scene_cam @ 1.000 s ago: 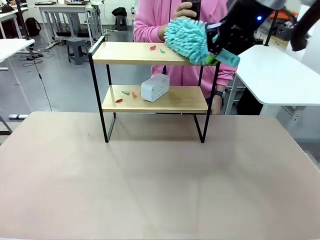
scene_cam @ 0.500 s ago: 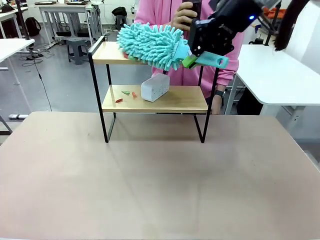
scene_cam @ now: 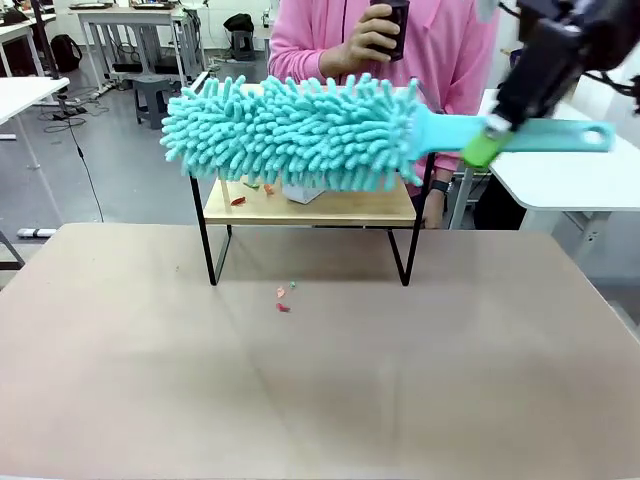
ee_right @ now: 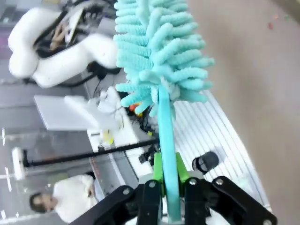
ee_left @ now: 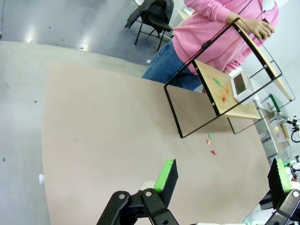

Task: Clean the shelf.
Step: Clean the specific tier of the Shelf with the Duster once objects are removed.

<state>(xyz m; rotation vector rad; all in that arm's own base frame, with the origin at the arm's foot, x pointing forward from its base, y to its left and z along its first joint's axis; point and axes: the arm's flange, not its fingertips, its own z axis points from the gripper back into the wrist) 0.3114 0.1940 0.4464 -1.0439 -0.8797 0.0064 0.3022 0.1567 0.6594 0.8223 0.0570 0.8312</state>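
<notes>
Two-tier shelf (scene_cam: 350, 208) upright, black frame, scraps (scene_cam: 238, 200) on lower board

Front view: right arm enters from upper right, black wrist raised, angled down and toward centre. right gripper (scene_cam: 487, 148), black two-finger unit with green pads, clamped on flat handle of teal fluffy microfibre duster (scene_cam: 300, 130). Right wrist view: green pads (ee_right: 157, 171) pressed on both handle faces, fingers close together. Left wrist view: left gripper (ee_left: 222, 180), black with green pads, held high, looking down at tabletop; fingers (ee_left: 165, 176) spread wide apart.
</notes>
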